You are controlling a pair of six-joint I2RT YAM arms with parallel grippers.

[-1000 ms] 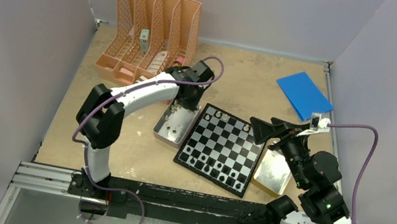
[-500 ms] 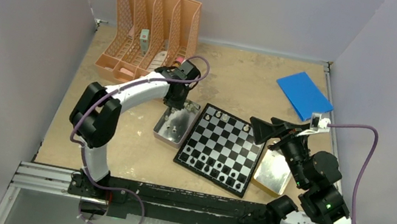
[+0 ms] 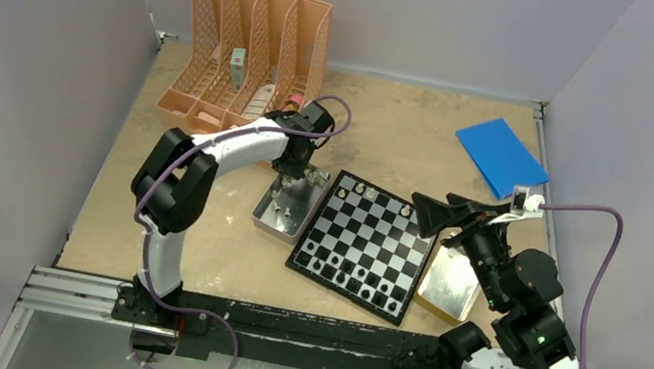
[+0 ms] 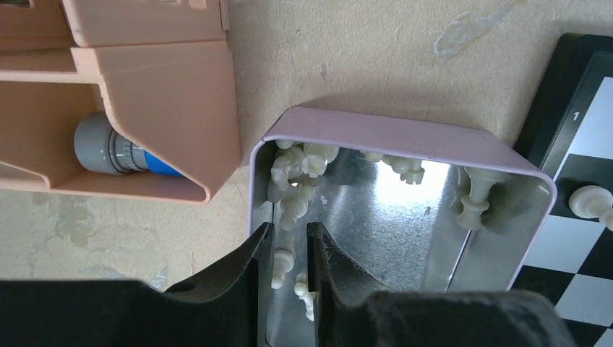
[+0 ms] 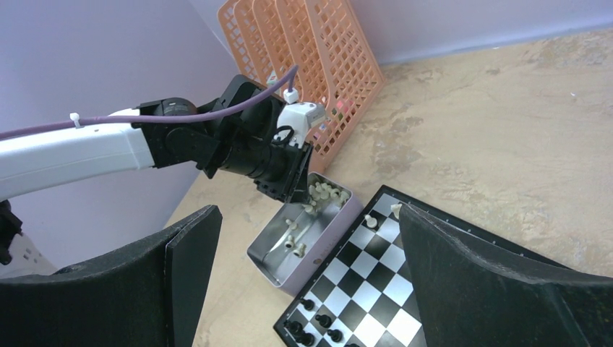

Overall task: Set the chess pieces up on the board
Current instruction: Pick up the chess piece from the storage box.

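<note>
Plainly the step in hand is fetching a pale chessman from the shiny rectangular metal tin (image 4: pixel 405 139), which lies against the left edge of the small black-and-white checkered board (image 3: pixel 375 236) at the centre of the overhead view. The left gripper (image 4: pixel 289 228) hangs over the tin's lower-left part in its wrist view. Its black fingers (image 4: pixel 246 282) are close together with a narrow slot between them. A small pale pawn (image 4: pixel 280 266) shows in that slot, but I cannot tell whether it is pinched or merely lying on the tin floor beneath. Most of the pale chess pieces (image 4: pixel 298 163) are heaped along the tin's upper wall. The right gripper (image 5: pixel 307 217) hovers by the board's upper right corner, jaws spread wide with nothing between them.

To do this well, I judge, the left gripper should take one piece only, by its waist rather than its head. The fingers should stay off the tin wall at the left, and the lift should go straight up before crossing to the board. The heap is a poor target, since neighbouring pieces would be dragged along. A few pale pieces already stand on the board's upper row and black ones along its lower rows. The carried piece should therefore come down upright on a free square without brushing them.
</note>
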